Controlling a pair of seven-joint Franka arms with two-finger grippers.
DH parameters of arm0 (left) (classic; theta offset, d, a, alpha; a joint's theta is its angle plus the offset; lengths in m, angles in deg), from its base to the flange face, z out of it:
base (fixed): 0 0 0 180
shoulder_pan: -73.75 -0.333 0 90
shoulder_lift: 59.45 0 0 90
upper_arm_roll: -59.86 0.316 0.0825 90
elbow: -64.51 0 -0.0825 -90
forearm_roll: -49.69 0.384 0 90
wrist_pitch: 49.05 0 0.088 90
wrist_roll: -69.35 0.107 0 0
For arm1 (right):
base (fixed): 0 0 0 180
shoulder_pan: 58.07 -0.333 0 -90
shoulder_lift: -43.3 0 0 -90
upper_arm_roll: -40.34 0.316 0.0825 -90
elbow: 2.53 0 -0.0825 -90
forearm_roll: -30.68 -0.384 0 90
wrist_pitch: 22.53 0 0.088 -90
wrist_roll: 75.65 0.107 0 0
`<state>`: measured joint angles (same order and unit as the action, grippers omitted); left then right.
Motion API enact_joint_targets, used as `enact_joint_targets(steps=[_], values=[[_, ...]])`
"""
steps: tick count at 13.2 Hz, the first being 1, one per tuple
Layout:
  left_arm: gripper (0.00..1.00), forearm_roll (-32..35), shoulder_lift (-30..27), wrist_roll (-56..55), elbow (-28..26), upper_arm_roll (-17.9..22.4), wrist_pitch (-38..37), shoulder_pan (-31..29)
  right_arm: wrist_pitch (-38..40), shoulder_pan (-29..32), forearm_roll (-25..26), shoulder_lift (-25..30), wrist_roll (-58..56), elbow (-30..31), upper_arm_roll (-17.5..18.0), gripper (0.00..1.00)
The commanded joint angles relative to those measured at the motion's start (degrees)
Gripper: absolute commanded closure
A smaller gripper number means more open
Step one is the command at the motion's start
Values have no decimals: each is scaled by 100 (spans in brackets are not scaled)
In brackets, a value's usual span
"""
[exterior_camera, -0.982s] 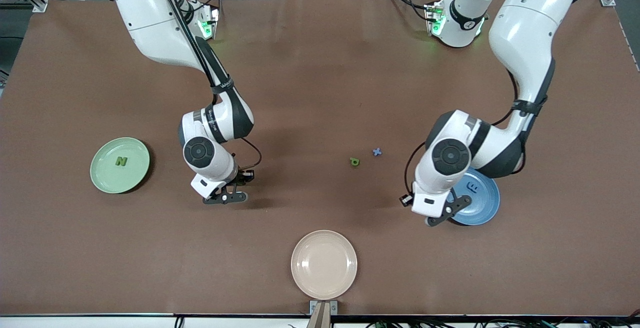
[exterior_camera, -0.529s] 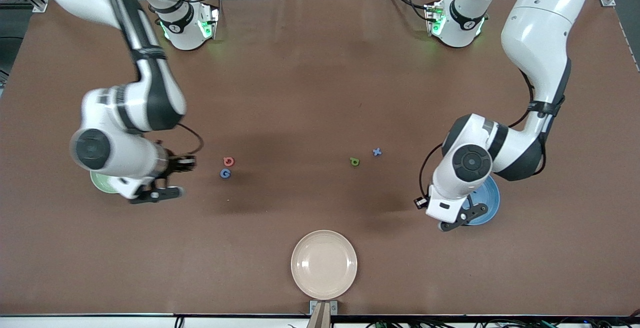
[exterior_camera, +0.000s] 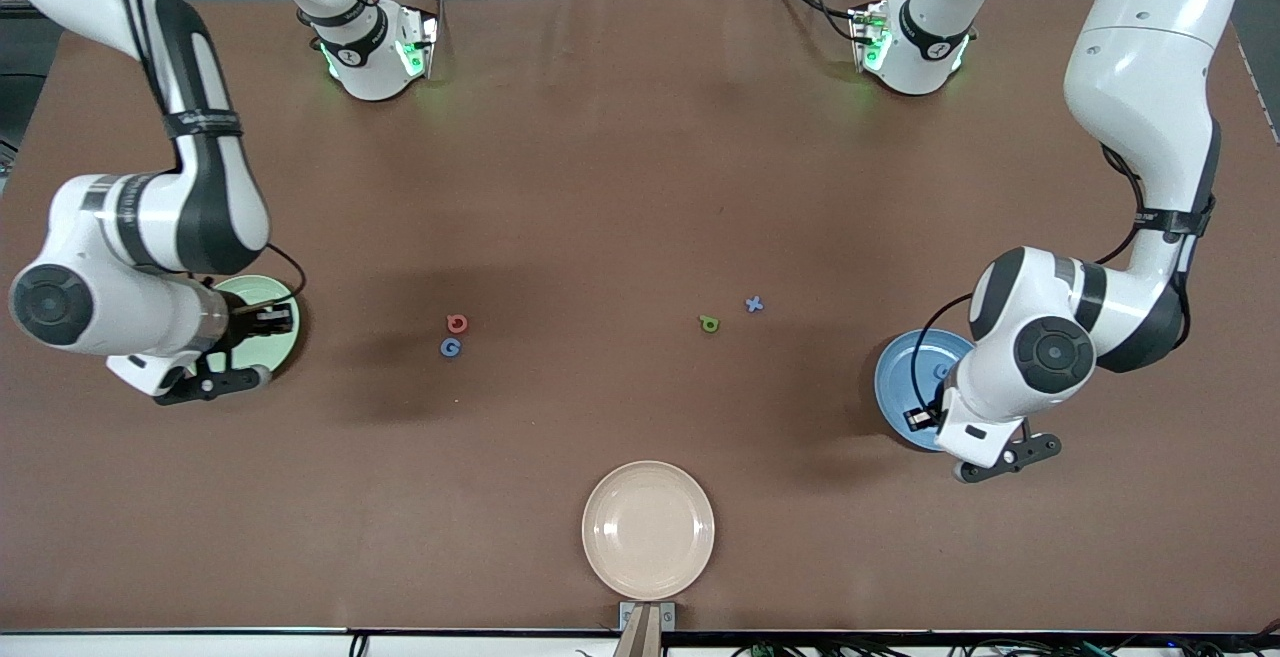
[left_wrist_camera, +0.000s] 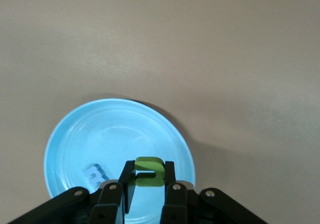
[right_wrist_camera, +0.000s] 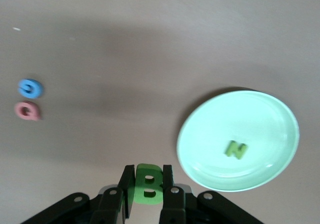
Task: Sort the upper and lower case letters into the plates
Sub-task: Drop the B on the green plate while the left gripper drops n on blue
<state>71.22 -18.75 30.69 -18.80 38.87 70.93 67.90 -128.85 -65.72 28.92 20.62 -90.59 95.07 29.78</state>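
Left tool (left_wrist_camera: 146, 186): over the glossy medium-blue round plate (left_wrist_camera: 75, 144) toward the left arm's end of the counter, clamped on a chunky light-green toy letter (left_wrist_camera: 148, 171); a pale blue letter (left_wrist_camera: 95, 173) lies in that plate.
Right tool (right_wrist_camera: 146, 189): beside the glossy mint-green round plate (right_wrist_camera: 260, 119) toward the right arm's end, clamped on a chunky green capital B (right_wrist_camera: 148, 184).
Mint plate: holds a green N (right_wrist_camera: 236, 149).
Counter (exterior_camera: 600, 187) middle: red letter (exterior_camera: 457, 323) and blue letter (exterior_camera: 451, 347) just beside each other; green letter (exterior_camera: 709, 323) near a blue cross-shaped letter (exterior_camera: 754, 304).

The front camera looked down from high across the table (exterior_camera: 640, 187); 2 wrist cameras looked down close past their fingers.
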Motion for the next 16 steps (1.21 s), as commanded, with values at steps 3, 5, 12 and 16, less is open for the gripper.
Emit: enact_joint_targets(steps=[3, 5, 12, 16], values=[[96, 71, 166, -36, -80, -46, 34, -56, -1414, 824, 70, 255, -983, 1223, 107, 93], [80, 27, 184, -46, -237, -37, 34, -118, -2074, 1036, 70, 237, -1108, 1725, 107, 92], [0, 28, 132, -72, -634, -98, 17, -162, -3342, 1221, 61, 53, -1090, 2562, 116, 89], [0, 27, -246, -928, -625, -624, -430, -101, -3649, 1221, 61, -193, -1090, 2518, 116, 83]])
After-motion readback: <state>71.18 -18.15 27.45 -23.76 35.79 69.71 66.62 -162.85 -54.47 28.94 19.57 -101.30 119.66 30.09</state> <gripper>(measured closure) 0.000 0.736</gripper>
